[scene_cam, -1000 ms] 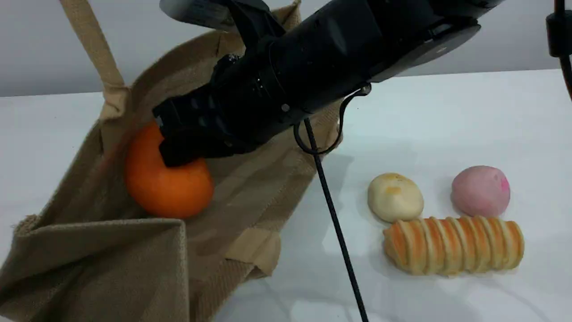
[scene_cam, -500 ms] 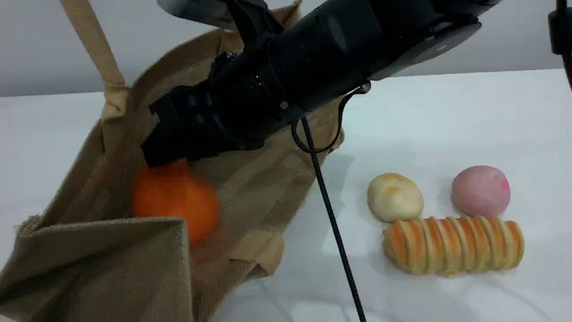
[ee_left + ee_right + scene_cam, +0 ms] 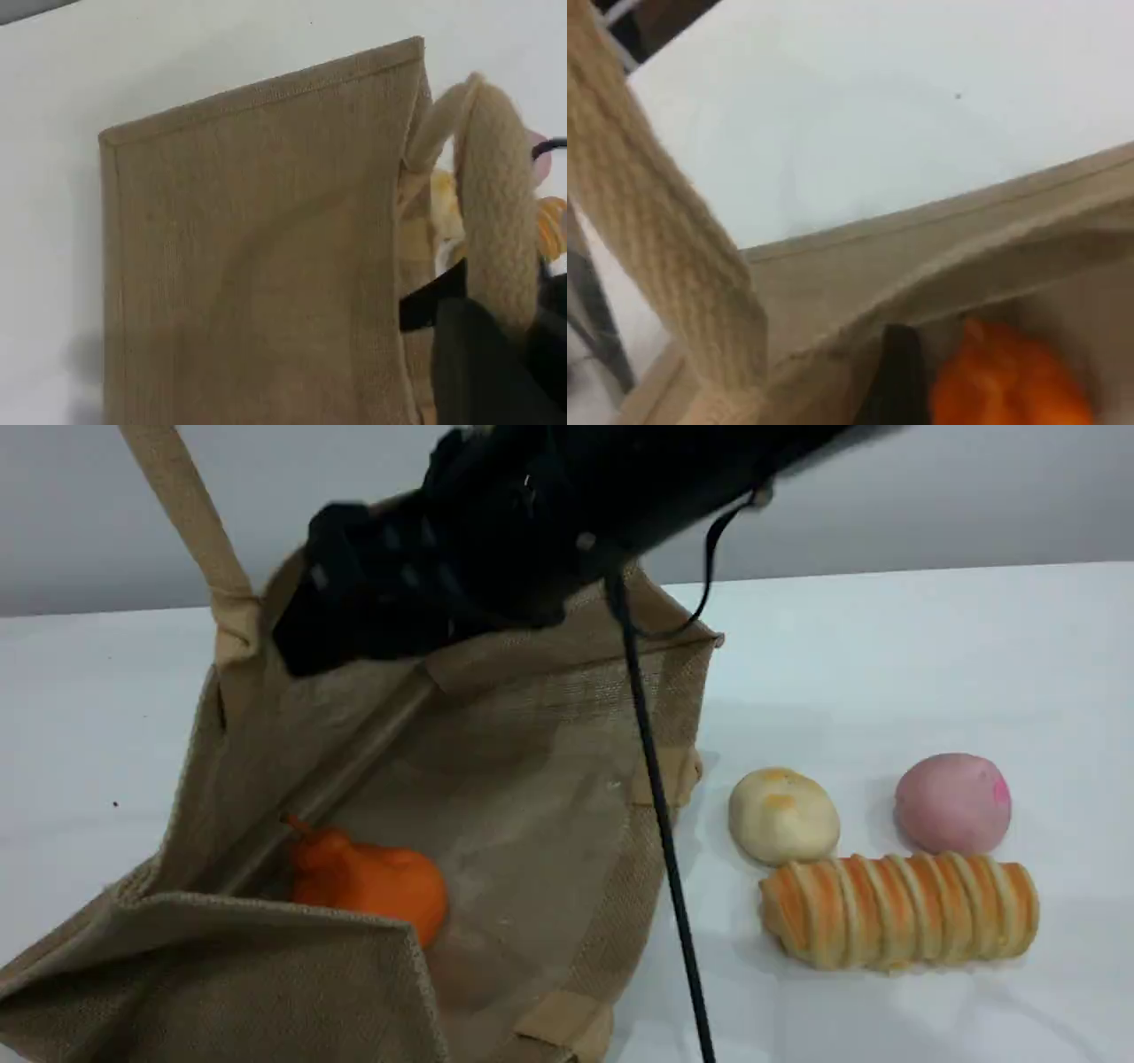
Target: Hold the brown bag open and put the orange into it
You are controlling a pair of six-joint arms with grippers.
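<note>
Our left claw (image 3: 483, 354) is pressed together on a rope handle (image 3: 500, 195) of the brown bag (image 3: 549, 717). Our right claw (image 3: 306, 642) hangs blurred over the bag's mouth, holding nothing; we cannot tell its spread. The bag stands on a plain white bench (image 3: 886, 655) before a grey wall (image 3: 886, 505). The orange (image 3: 372, 881) lies on its side inside the bag, long axis ten-to-four, stem toward ten o'clock.

The brown bag (image 3: 549, 779) stands on the left part of the worktop (image 3: 886, 646), its mouth upward. The orange (image 3: 372, 881) lies inside it on the bottom, toward the near left corner. The right hand (image 3: 297, 642) hangs above the bag's far edge, apart from the orange. To the right of the bag lie a bun (image 3: 783, 815) and a ball (image 3: 952, 803) side by side, with a long roll (image 3: 899, 911) just before them.
</note>
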